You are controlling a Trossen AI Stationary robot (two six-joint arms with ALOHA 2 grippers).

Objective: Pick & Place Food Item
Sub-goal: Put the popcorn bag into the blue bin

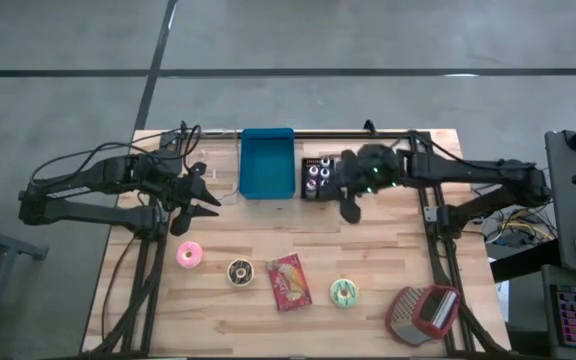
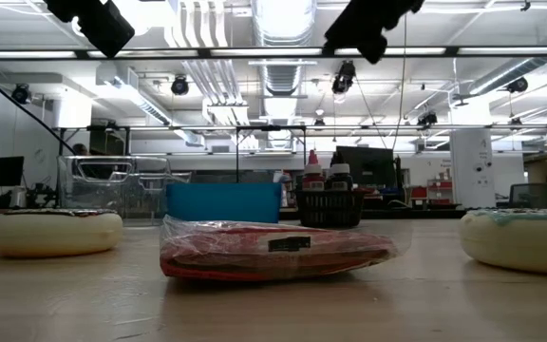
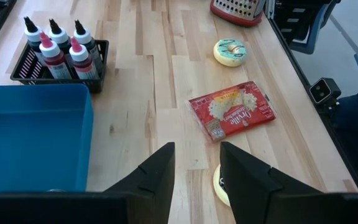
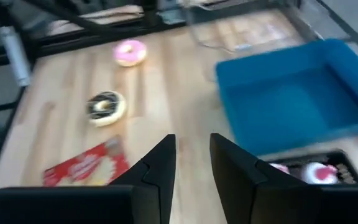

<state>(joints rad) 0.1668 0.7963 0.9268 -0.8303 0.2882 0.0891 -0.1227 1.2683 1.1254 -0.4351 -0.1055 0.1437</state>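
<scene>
1. The food I am after lies in a row along the near half of the counter (image 1: 368, 250): a pink doughnut (image 1: 188, 254), a chocolate doughnut (image 1: 240, 272), a red popcorn packet (image 1: 289, 281) and a green-iced doughnut (image 1: 345, 292). None of it is in the blue bin (image 1: 268, 163) at the far edge yet.
2. The packet is the one thing with a long axis. In the high view it runs roughly from the far edge toward the near edge, tilted a little, so a grip across its short width looks the likelier fit to me.
3. My right pincer (image 1: 349, 207) hangs above the counter just beside the basket of sauce bottles (image 1: 316, 178); the packet and the green-iced doughnut lie nearward of it, well apart. Its fingers stand a small gap apart with nothing between them.
4. My left pincer (image 1: 193, 208) hangs over its own side, partly open and empty. The pink doughnut is just nearward of it, so I judge that arm the closer one for the pink and chocolate doughnuts, and my right arm closer for the green-iced one.
5. Count: three doughnuts, one packet, one bin, one basket with what looks like five bottles, and one box grater (image 1: 423, 312) at the near right corner.
</scene>
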